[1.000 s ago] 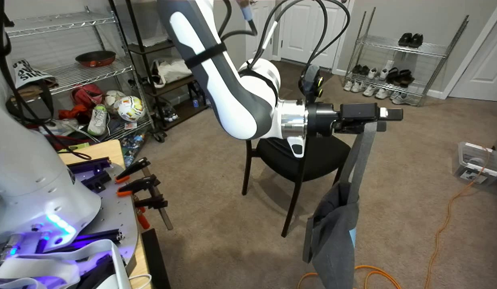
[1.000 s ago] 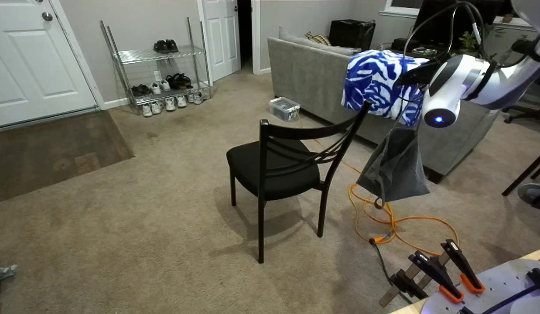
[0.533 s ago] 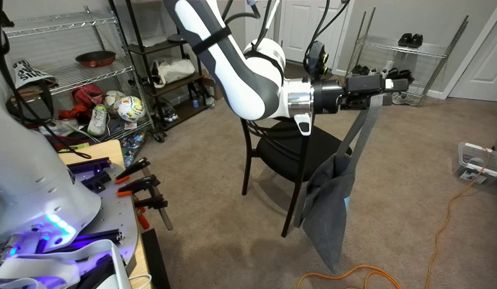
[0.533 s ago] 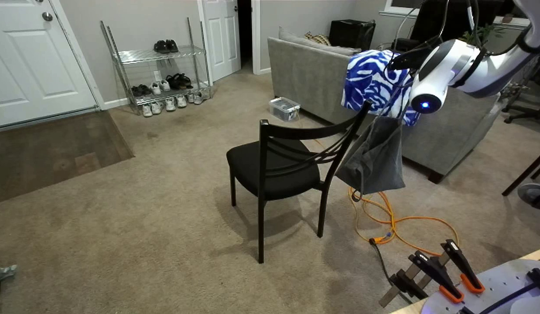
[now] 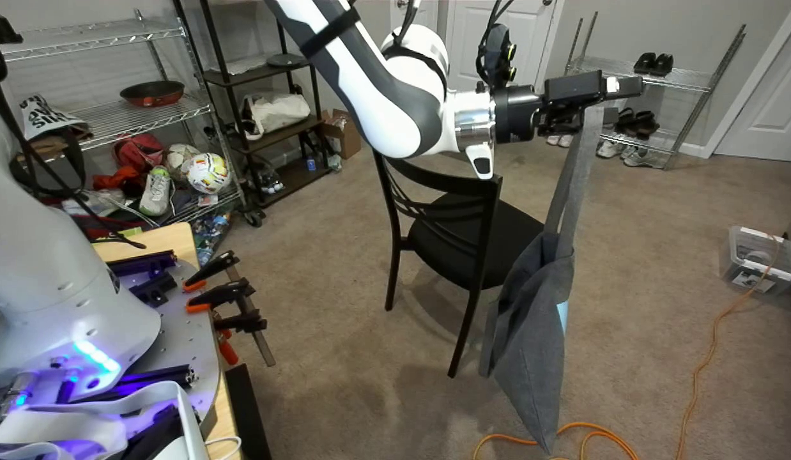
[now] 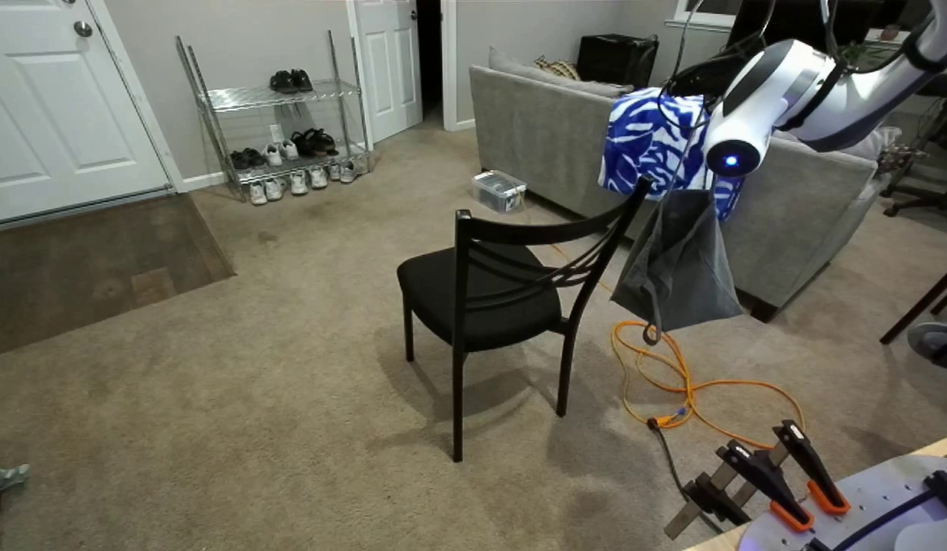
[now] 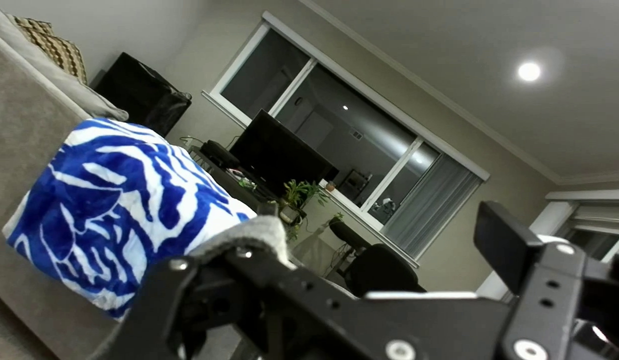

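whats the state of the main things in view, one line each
Black two-finger pincer, open
Dark gray fabric bag, hanging from pincer by gray strap
Black armless padded chair, upright
Orange extension cord, loosely looped
Blue-white patterned blanket, draped over gray upholstered sofa
Black rectangular television, screen dark
Round ceiling light, lit

The grey cloth bag (image 5: pixel 536 319) hangs by a strap (image 5: pixel 581 172) beneath the black two-fingered claw (image 5: pixel 620 99), right of the black metal-framed chair (image 6: pixel 496 325) in both exterior views. The looped orange cord (image 6: pixel 689 389) lies lower, on the beige carpet (image 6: pixel 252 428). In an exterior view, the grey fabric sofa (image 6: pixel 550 134) stands behind the bag, the blue-and-white blanket (image 6: pixel 649 149) over its back.
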Tool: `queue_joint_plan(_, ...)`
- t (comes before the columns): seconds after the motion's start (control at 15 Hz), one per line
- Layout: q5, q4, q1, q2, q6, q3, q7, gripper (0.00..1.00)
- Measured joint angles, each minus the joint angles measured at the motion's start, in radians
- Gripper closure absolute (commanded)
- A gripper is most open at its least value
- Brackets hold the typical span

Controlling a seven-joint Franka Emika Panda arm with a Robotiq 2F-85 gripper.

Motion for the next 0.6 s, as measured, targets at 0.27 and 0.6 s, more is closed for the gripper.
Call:
queue_joint_plan(0.27,0.000,-0.006,0.000,-0.003,0.002,0.005,0.000,0.00)
queue_joint_plan(0.6,-0.001,-0.003,-0.004,0.010,0.001,0.001,0.000,0.00)
